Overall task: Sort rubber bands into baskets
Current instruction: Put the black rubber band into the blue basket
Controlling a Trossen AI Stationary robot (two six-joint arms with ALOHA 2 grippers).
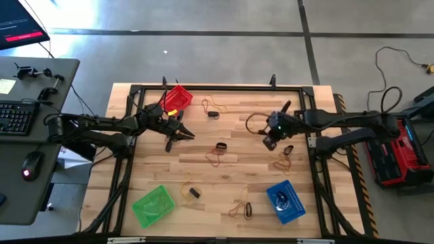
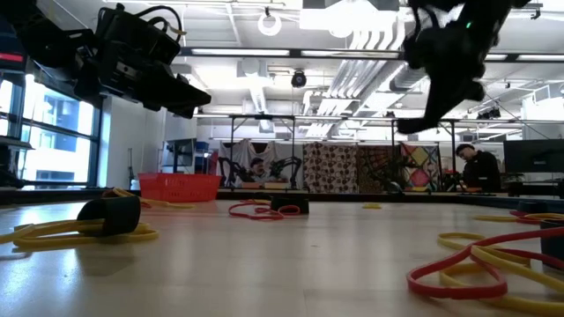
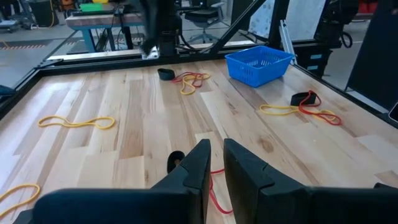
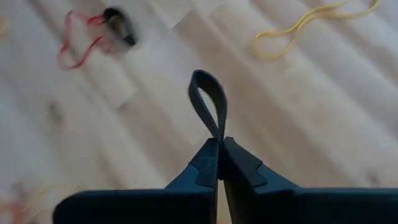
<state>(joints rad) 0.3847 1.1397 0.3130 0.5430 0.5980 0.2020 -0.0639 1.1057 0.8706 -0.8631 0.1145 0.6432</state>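
Sorting barely begun: right end effector [image 4: 219,163] pinches a thick black rubber band [image 4: 209,102]; most thin bands [image 1: 221,157] remain around worktop [image 1: 230,183] centre; left end effector [image 3: 214,163] slightly parted, empty.

Wooden table [image 1: 230,176] bears red basket [image 1: 178,98], green basket [image 1: 153,205], blue basket [image 1: 285,201], scattered rubber bands [image 1: 217,157].

Right arm reaches in from the table's right side, wrist over the right-centre; right gripper [image 4: 219,163] pinched tight on a black rubber band [image 4: 209,102]. Left arm stretches in from the left, left gripper [image 3: 216,163] raised, fingers nearly together w/ a slim gap, nothing held.
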